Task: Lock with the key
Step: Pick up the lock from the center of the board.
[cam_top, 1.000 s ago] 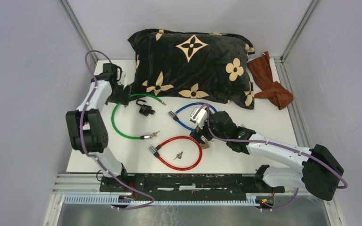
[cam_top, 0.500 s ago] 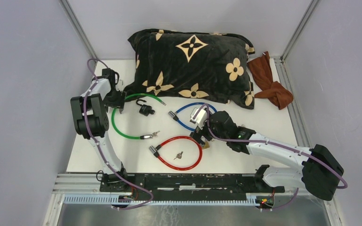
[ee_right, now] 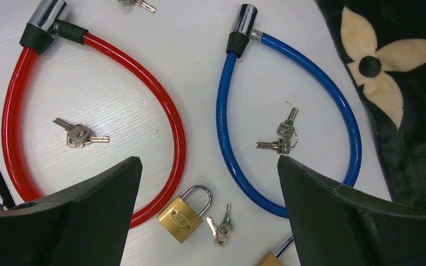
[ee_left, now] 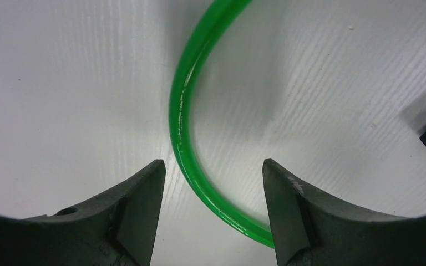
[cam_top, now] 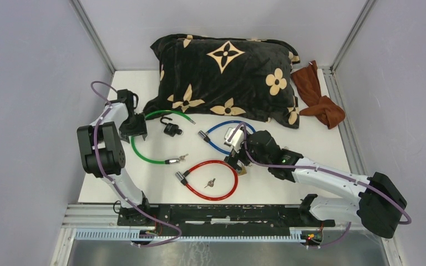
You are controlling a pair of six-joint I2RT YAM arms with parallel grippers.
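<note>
My right gripper (ee_right: 208, 160) hangs open over a brass padlock (ee_right: 183, 217) with its shackle up, and a small pair of keys (ee_right: 221, 226) lies just right of it. In the top view this gripper (cam_top: 237, 160) sits between the red cable lock (cam_top: 211, 180) and the blue cable lock (cam_top: 227, 133). My left gripper (ee_left: 213, 163) is low over the table with the green cable (ee_left: 180, 116) curving between its fingers. Its jaws stand apart and neither finger visibly presses the cable. From above, the left gripper (cam_top: 135, 128) is at the green loop's (cam_top: 138, 151) far-left bend.
Key pairs lie inside the red loop (ee_right: 80, 134) and the blue loop (ee_right: 282, 138). A second brass padlock (ee_right: 269, 259) peeks in at the bottom edge. A black lock head (cam_top: 171, 129) lies by the green cable. A black flowered pillow (cam_top: 227, 77) and brown cloth (cam_top: 319, 97) fill the back.
My left gripper has come nearer along the green cable's left bend and its jaws have narrowed around it. The right arm has stayed put.
</note>
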